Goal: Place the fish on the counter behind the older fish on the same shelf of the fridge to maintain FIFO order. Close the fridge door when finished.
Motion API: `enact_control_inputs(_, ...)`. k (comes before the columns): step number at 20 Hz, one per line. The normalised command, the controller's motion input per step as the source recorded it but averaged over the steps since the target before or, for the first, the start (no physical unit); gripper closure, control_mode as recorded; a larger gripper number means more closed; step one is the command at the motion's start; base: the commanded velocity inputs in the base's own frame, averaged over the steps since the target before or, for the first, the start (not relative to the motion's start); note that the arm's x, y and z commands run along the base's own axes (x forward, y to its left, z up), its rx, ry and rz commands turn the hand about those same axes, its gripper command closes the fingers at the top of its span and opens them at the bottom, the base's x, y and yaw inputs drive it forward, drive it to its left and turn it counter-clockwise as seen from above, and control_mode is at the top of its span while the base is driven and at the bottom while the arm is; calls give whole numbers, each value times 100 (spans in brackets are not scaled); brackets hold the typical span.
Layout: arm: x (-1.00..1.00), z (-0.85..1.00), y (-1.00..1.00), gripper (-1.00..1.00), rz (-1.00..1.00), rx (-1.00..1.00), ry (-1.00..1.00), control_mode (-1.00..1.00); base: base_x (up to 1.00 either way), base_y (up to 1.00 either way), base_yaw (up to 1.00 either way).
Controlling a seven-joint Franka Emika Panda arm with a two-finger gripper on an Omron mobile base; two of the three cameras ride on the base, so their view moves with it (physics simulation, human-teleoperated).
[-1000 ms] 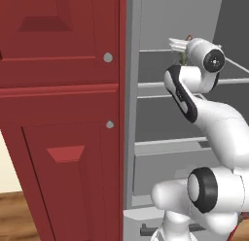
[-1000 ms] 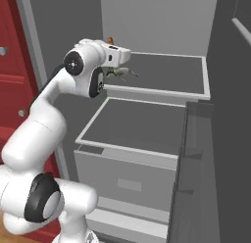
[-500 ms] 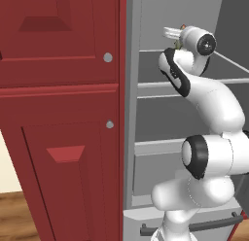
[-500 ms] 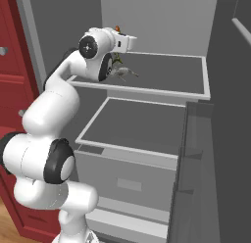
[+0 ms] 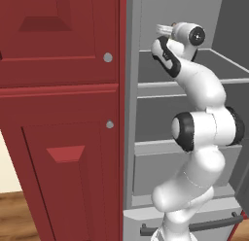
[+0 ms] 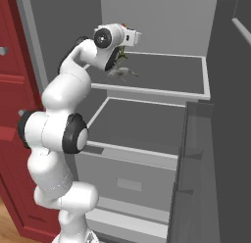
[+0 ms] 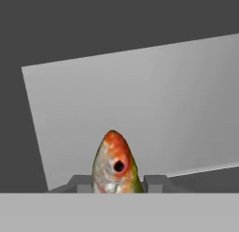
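Two fish, one pincer inside the fridge.
Pincer clamps one fish; older fish lies at its 6 o'clock; the arm has risen higher.

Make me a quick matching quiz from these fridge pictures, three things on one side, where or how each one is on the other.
1. fish
2. older fish
3. cabinet doors

A. lying on a fridge shelf
B. red, left of the fridge
C. held in the shut tool, head pointing out

Pairs: 1-C, 2-A, 3-B
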Motion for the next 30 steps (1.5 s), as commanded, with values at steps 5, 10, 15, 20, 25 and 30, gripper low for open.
enact_control_inputs(5,57,4,0,100,0,0,15,-100,0,0,0)
enact_control_inputs(10,65,-5,0,100,0,0,4,-100,0,0,0)
enact_control_inputs(15,62,-2,0,100,0,0,0,-100,0,0,0)
enact_control_inputs(20,57,-6,0,100,0,0,0,-100,0,0,0)
enact_control_inputs(25,34,-24,0,-100,0,0,1,-100,0,0,0)
enact_control_inputs(30,14,-13,0,-100,0,0,1,-100,0,0,0)
